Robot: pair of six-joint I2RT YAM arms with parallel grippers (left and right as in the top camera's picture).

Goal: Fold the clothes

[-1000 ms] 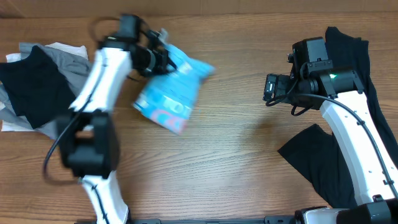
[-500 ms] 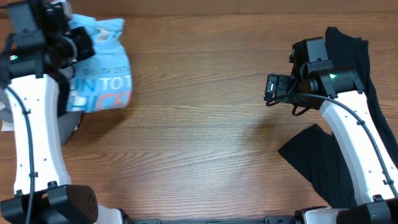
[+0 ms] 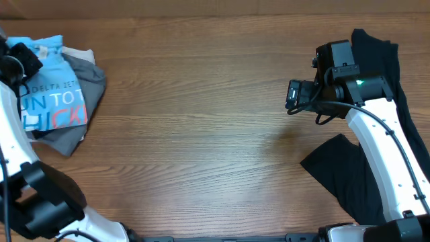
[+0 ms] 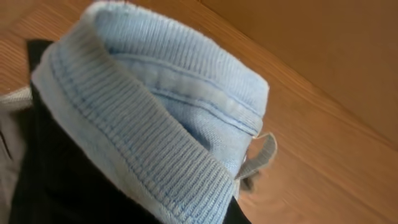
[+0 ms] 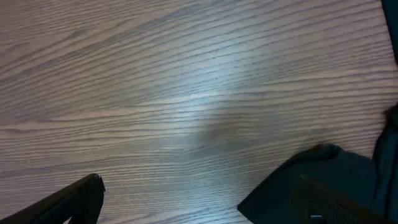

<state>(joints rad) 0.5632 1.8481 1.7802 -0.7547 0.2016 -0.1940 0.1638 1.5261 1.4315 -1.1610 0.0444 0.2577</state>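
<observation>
- Looking down from overhead, I find the light-blue T-shirt [image 3: 52, 101] at the far left of the table [image 3: 201, 141], bunched up with its white and coral lettering facing up.
- It is held up over a grey garment [image 3: 89, 79], which sticks out to the right of it and on its near side; a bit of white garment [image 3: 77, 52] shows at the far edge of that pile.
- My left gripper [image 3: 19, 59] sits at the far-left corner, right against the far end of the T-shirt.
- In the left wrist view the ribbed collar [image 4: 143, 124] of the T-shirt fills the picture, with black cloth [image 4: 62, 180] below it and a sliver of grey at the left edge.
- The left pincer is clenched on the fabric.
- My right gripper [image 3: 293, 94] hovers over bare wood on the right half of the table, pointing left, well apart from the T-shirt.
- In the right wrist view its two fingers [image 5: 81, 196] stand wide apart with only wood grain between them: released, grasping nothing.
- A black garment [image 3: 342, 175] lies along the right side, running from far to near, partly under the right arm [image 3: 376, 134]; one corner of it shows in the right wrist view near the right-hand finger.
</observation>
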